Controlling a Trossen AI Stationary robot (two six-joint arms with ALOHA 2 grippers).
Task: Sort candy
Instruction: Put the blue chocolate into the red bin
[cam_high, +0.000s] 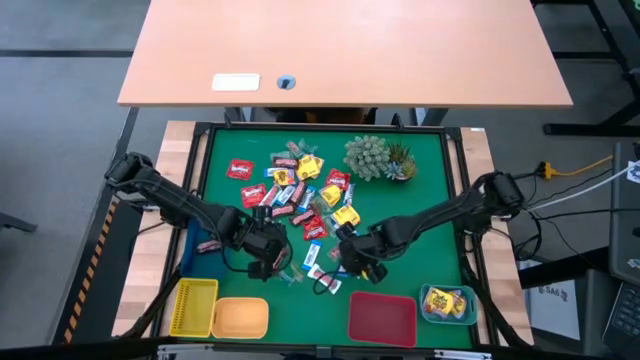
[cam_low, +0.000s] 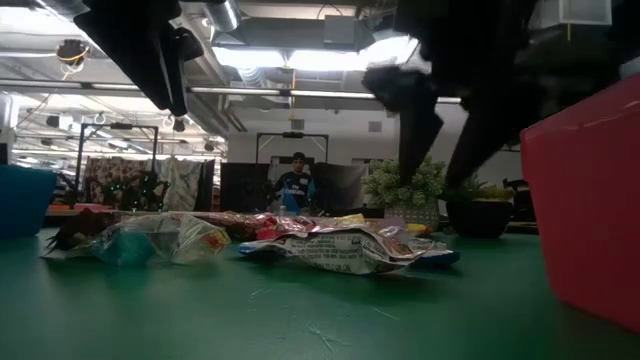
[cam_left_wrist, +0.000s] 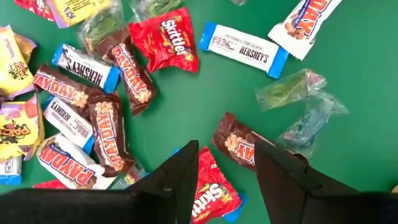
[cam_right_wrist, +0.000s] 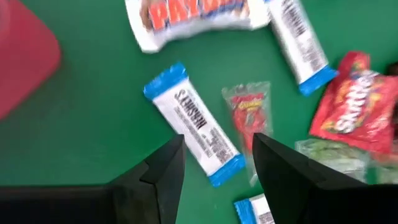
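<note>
The candy (cam_high: 300, 195) lies in a loose heap in the middle of the green mat, with strays toward the near edge. My left gripper (cam_high: 265, 250) hovers open at the heap's near-left fringe. In the left wrist view its fingers (cam_left_wrist: 227, 168) stand over a brown Payday (cam_left_wrist: 239, 140) and a red Skittles pack (cam_left_wrist: 211, 190). My right gripper (cam_high: 355, 258) hovers open over the near strays. Its fingers (cam_right_wrist: 217, 165) straddle a blue-and-white Hershey's bar (cam_right_wrist: 196, 134) lying flat on the mat, beside a small red sweet in a clear wrapper (cam_right_wrist: 249, 115). In the low view both grippers (cam_low: 450, 120) hang above the mat.
Along the near edge stand a yellow tray (cam_high: 193, 305), an orange tray (cam_high: 240, 318), a red tray (cam_high: 382, 318) and a teal tray (cam_high: 448, 303) holding yellow sweets. A blue tray (cam_high: 208, 243) sits at the left. A spiky green plant (cam_high: 378, 158) stands at the far right of the heap.
</note>
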